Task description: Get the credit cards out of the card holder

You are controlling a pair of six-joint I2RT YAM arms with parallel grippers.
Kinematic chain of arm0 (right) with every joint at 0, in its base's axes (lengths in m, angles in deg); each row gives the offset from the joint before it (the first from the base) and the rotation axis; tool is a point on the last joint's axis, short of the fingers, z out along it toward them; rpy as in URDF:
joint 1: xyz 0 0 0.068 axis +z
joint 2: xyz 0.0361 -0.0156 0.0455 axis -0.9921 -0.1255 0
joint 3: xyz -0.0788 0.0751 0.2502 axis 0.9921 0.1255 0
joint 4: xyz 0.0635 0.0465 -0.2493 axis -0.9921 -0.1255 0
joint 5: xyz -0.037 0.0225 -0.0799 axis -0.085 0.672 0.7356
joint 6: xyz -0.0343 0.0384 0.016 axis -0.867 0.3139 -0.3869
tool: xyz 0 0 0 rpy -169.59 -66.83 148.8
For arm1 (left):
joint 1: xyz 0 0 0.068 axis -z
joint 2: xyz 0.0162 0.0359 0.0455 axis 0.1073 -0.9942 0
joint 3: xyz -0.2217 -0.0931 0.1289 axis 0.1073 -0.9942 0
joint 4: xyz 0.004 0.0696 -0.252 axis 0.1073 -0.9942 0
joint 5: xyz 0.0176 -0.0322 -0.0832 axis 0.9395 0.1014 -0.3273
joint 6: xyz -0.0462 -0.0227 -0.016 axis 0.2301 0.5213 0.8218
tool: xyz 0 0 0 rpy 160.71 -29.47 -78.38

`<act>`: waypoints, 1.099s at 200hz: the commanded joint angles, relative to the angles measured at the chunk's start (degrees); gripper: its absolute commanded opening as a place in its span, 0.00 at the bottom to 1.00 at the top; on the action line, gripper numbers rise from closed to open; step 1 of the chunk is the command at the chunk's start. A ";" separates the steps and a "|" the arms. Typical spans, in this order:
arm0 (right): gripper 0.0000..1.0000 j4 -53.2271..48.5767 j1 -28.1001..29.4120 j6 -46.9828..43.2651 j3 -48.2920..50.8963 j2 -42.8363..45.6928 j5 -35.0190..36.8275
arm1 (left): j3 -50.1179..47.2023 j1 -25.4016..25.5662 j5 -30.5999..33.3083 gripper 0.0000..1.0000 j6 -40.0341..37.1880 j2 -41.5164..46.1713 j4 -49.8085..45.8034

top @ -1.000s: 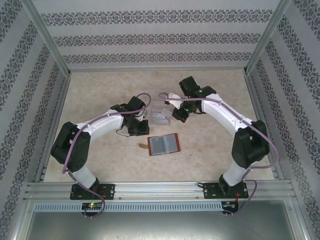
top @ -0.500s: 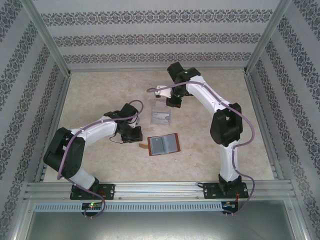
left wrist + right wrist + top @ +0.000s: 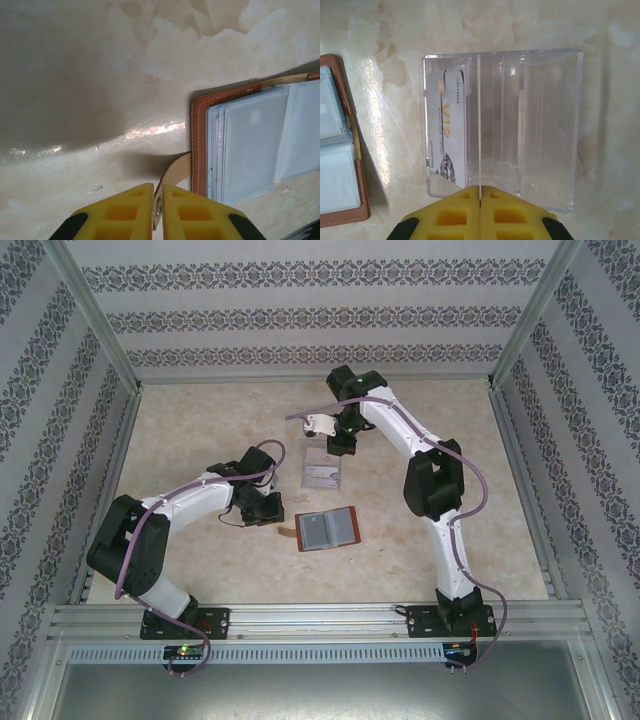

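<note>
Card holder (image 3: 327,529) lies open, pockets up, about mid-surface (image 3: 200,430), a little toward the near edge. Left gripper (image 3: 157,200): jaws nearly together above the strap tab (image 3: 175,170), not yet anchoring the holder. Right gripper (image 3: 480,200): jaws closed on a thin card, hanging over the clear tray (image 3: 545,115), which sits just beyond the holder toward the far edge. One credit card (image 3: 447,130), whitish with gold "VIP" lettering, stands in the tray's end slot nearest the holder.

Handling, my estimate: cards are light, stiff and slick, and likely to cling inside the clear pockets (image 3: 250,145). Best hold is an exposed short edge, drawn straight along the sleeve. The leather is soft and light and would drag without a strap hold.

Unclear: pockets look milky, so I cannot tell whether cards remain inside. The left wrist view cuts off the holder's other leaf.
</note>
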 commanded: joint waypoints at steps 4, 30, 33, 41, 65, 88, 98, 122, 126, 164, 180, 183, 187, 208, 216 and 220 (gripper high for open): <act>0.00 -2.98 -0.31 -0.12 -1.13 -2.00 -2.89 | 0.16 -0.95 0.71 0.12 0.12 0.79 -0.70; 0.00 -3.15 -0.14 0.43 -1.11 -3.18 -2.87 | 0.08 -1.09 0.70 0.12 -0.04 0.65 -0.88; 0.00 -3.23 -0.14 0.37 -1.16 -3.25 -2.81 | 0.08 -1.14 0.71 0.12 -0.05 0.67 -0.88; 0.00 -3.43 -0.05 0.39 -1.12 -3.62 -2.87 | 0.00 -1.13 0.72 0.12 -0.09 0.69 -0.89; 0.00 -4.02 0.13 0.17 -1.10 -4.15 -3.39 | 0.01 -1.21 0.60 0.12 -0.05 0.57 -0.71; 0.00 -2.95 -0.03 1.81 -1.04 -3.83 -2.71 | -0.12 -1.23 0.42 0.12 0.08 0.43 -0.46; 0.00 -2.43 -0.11 2.30 -1.04 -3.62 -2.61 | -0.19 -1.16 0.38 0.12 0.11 0.43 -0.36; 0.00 -0.15 -0.23 2.97 -0.98 -3.05 -0.17 | 0.12 -1.19 0.27 0.12 -0.05 0.21 -0.53; 0.00 0.09 -0.23 2.97 -1.00 -3.04 0.18 | 0.06 -1.19 0.34 0.12 -0.13 0.18 -0.61; 0.00 -1.51 -0.14 1.89 -3.48 -3.96 -0.36 | 0.32 -1.29 0.33 0.12 -0.23 -0.02 -0.62; 0.00 -2.68 -0.07 1.54 -4.12 -4.66 -0.58 | 0.51 -1.28 0.20 0.12 -0.23 -0.43 -0.53; 0.00 -2.85 -0.06 1.41 -4.16 -4.74 -0.61 | 0.64 -1.32 0.14 0.12 -0.23 -0.49 -0.53; 0.00 -3.28 -0.03 1.32 -4.27 -4.87 -0.77 | 0.61 -1.25 0.01 0.12 -0.23 -0.53 -0.45; 0.00 -5.38 -0.05 0.62 -4.33 -5.47 -2.58 | 0.79 -1.24 -0.23 0.12 -0.15 -0.89 -0.27; 0.00 -6.24 -0.05 0.28 -4.30 -5.67 -3.37 | 0.90 -1.28 -0.32 0.12 -0.27 -1.04 -0.35; 0.00 -6.64 -0.03 0.20 -4.31 -5.79 -3.75 | 0.86 -1.31 -0.35 0.12 -0.23 -1.06 -0.36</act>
